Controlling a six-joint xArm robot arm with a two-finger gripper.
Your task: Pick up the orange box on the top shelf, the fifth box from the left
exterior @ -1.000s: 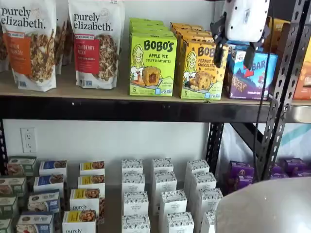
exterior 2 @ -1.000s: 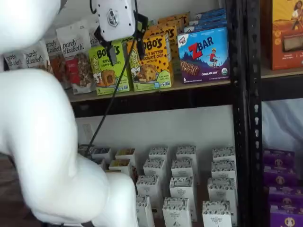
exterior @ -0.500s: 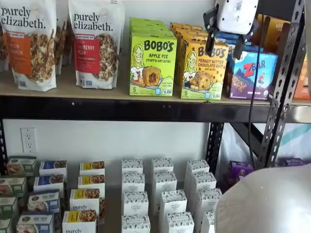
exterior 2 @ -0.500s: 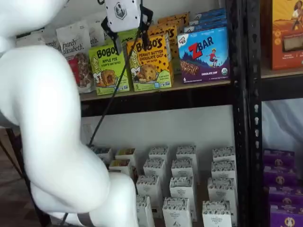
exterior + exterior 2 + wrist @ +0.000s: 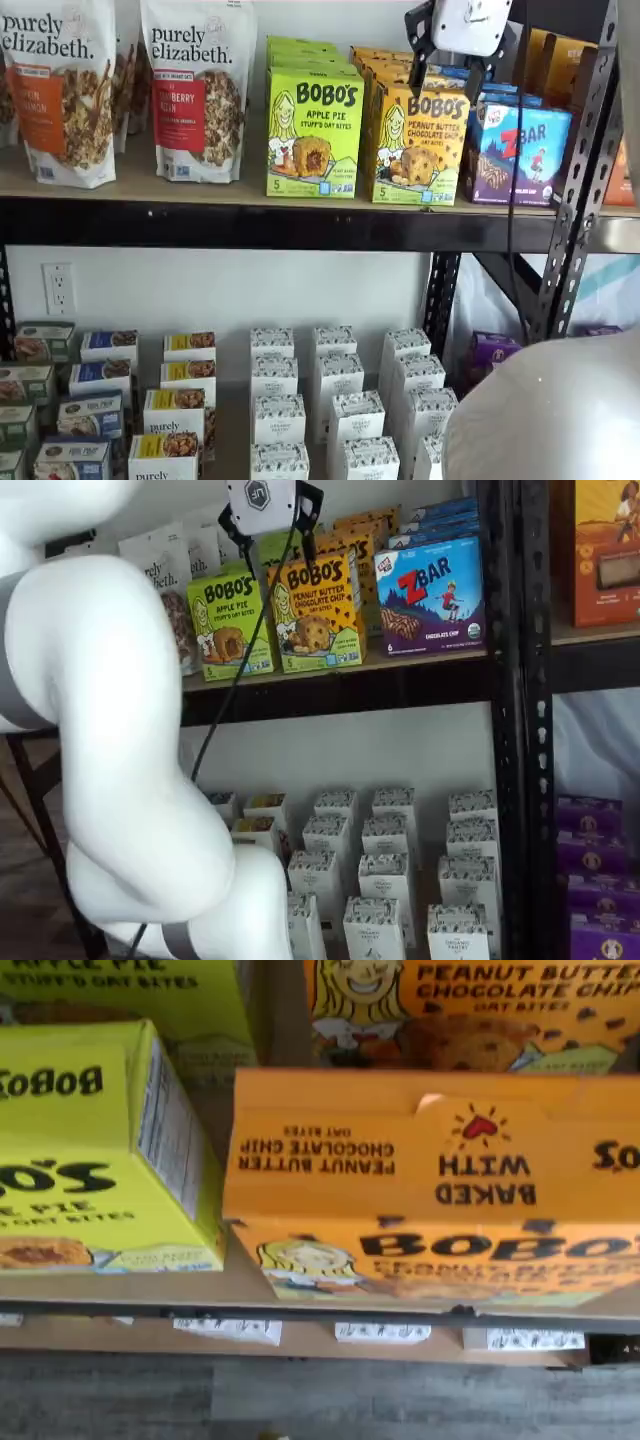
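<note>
Your gripper (image 5: 446, 63) has climbed since the earlier frames: a second ago its black fingers hung in front of the orange box (image 5: 418, 143), and now they sit level with the box's upper edge, the white body partly cut off by the frame's upper edge in both shelf views (image 5: 274, 538). You can see a plain gap between the two fingers (image 5: 420, 60), so they are spread, with nothing between them. In a shelf view one finger (image 5: 309, 542) hangs in front of the middle of the box's (image 5: 318, 609) upper edge and the other in front of the upper right corner of the lime-green Bobo's box (image 5: 231, 624); whether either touches cardboard you cannot tell.

The orange box stands upright at the front of the top shelf (image 5: 200, 222), below the fingers. The lime-green box (image 5: 314, 131) stands just beside it on one side and the blue ZBar box (image 5: 514, 151) just beside it on the other. More orange boxes are lined up behind it.

From the wrist view you look down on the orange box's top flap (image 5: 430, 1145), printed "BAKED WITH", with the lime-green box (image 5: 105, 1145) alongside and the shelf's (image 5: 250, 1285) tan board under both.
</note>
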